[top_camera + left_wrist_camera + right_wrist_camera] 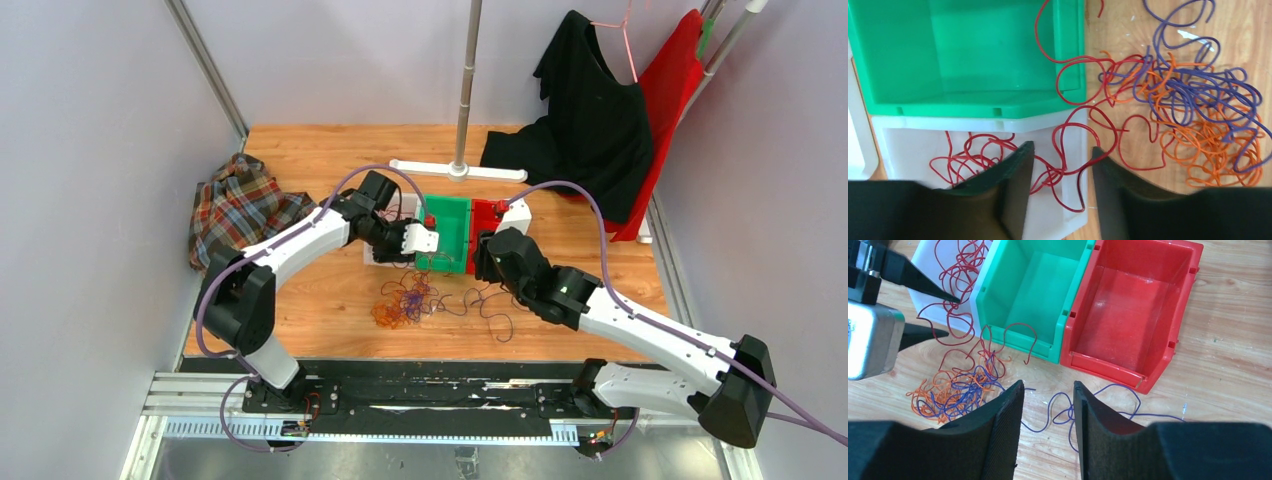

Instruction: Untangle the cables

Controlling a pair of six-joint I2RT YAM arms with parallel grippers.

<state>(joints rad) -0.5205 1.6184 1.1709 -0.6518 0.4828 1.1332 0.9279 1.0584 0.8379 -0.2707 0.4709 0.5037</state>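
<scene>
The cables are thin wires. An orange and purple clump (404, 300) lies on the wooden table in front of the bins and shows in the left wrist view (1198, 110) and the right wrist view (955, 390). Red wires (968, 155) lie in the white bin (973, 123) and trail over the green bin's (973, 50) wall to the clump. My left gripper (1062, 148) is open, with red strands lying loose between its jaws at the white bin's corner. My right gripper (1048, 383) is open and empty above a loose purple wire (1098, 395) on the table.
A red bin (1128, 310) stands right of the green bin (1033, 290), both without wires inside. A plaid cloth (240, 205) lies at the far left. A stand's pole (462, 90) rises behind the bins, and black (590, 130) and red (670, 90) garments hang at the back right.
</scene>
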